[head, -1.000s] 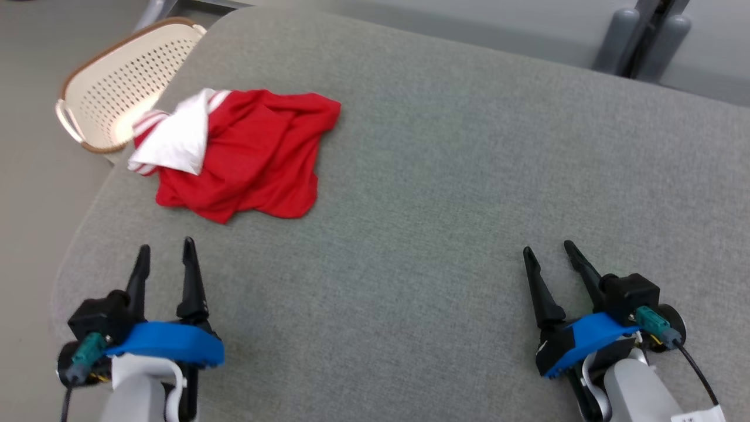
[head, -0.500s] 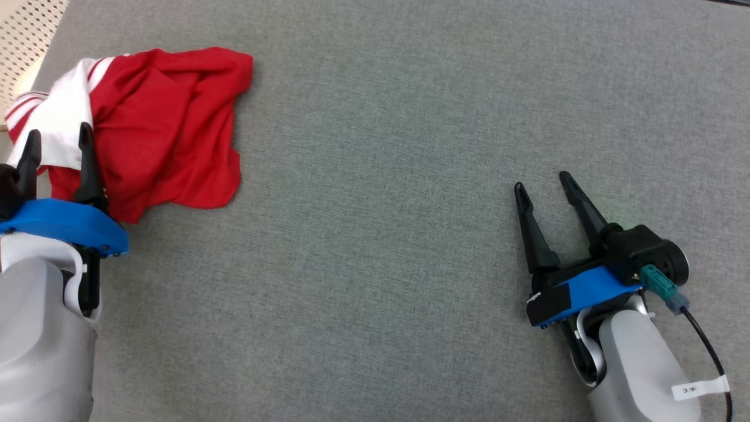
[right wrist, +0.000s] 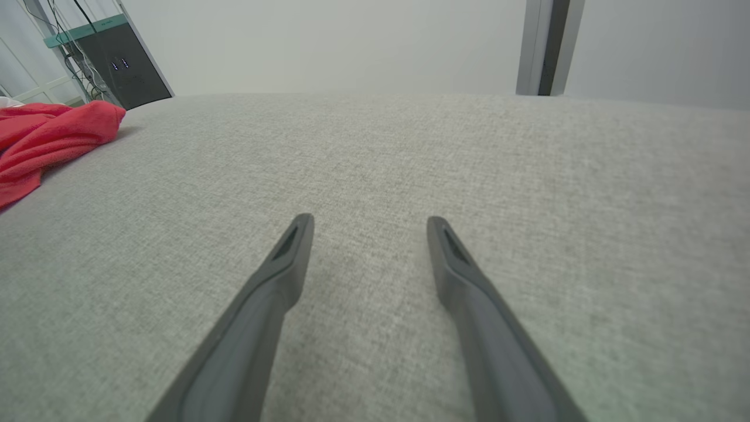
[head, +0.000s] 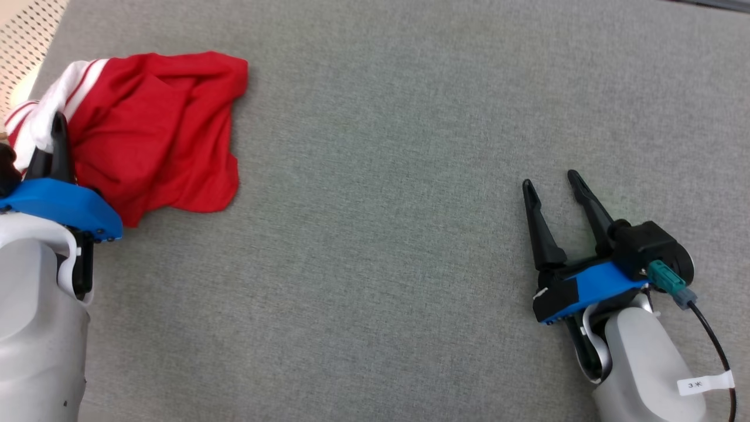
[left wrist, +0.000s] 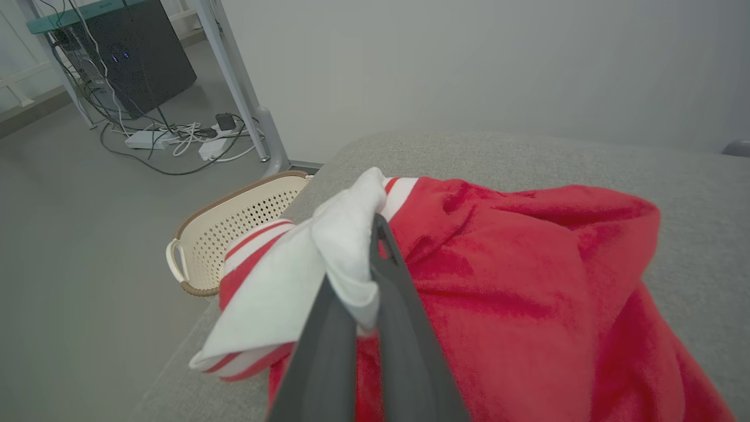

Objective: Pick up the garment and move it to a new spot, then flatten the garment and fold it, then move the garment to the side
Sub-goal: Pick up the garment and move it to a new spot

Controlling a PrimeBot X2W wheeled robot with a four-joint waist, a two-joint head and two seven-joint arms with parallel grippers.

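My left gripper (left wrist: 369, 258) is clenched on the white, red-striped fold of the crumpled red-and-white jersey garment (head: 158, 135), which lies at ten o'clock on the grey woven-fabric tabletop (head: 410, 176), near its edge. My right gripper (head: 551, 180) sits released at four o'clock, well apart from it. I'd lift slowly and straight up so the soft, limp cloth hangs free, then carry it toward three o'clock. A thin pinch could slip.

A cream perforated basket (left wrist: 234, 234) stands beside the grey fabric surface (head: 410, 176), with loose cables (left wrist: 193, 132) beyond it
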